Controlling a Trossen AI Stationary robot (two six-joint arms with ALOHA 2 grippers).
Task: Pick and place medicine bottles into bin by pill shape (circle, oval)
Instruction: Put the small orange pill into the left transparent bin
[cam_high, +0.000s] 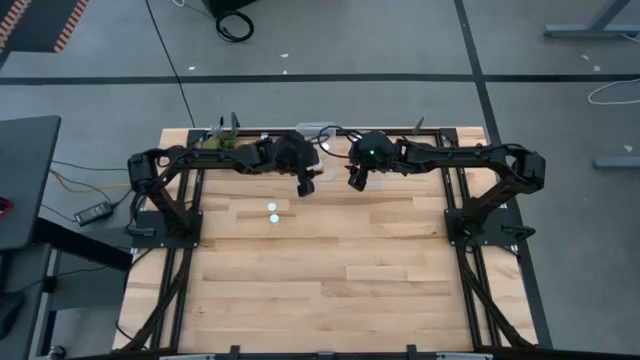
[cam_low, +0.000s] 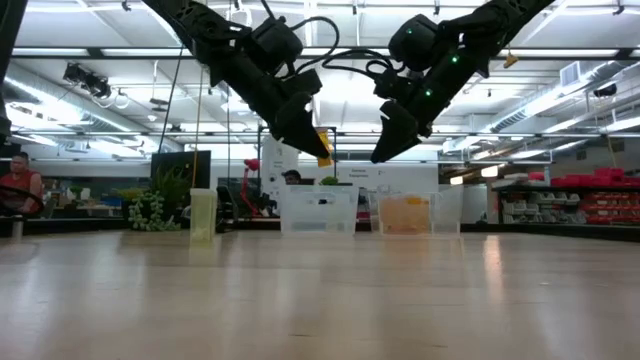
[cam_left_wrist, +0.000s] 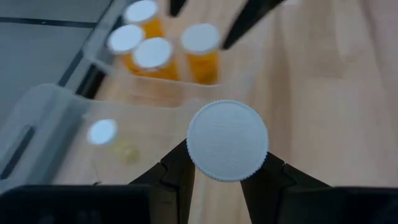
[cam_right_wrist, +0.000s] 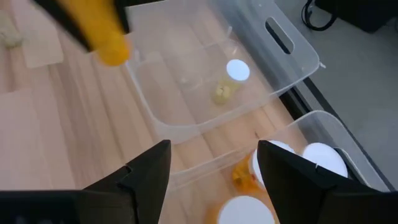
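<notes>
The left gripper (cam_left_wrist: 214, 180) was clamped on one amber bottle with a ribbed white cap (cam_left_wrist: 227, 140), above the clear plastic bin (cam_left_wrist: 56, 124) holding one small bottle (cam_left_wrist: 102, 132). At about eleven o'clock from the cap, four capped amber bottles (cam_left_wrist: 200, 53) stood in a second bin, its edges cut off. Two more bottles (cam_high: 273, 213) stood on the wooden table (cam_high: 340, 270). The right gripper (cam_right_wrist: 213, 163) hung open and empty.
</notes>
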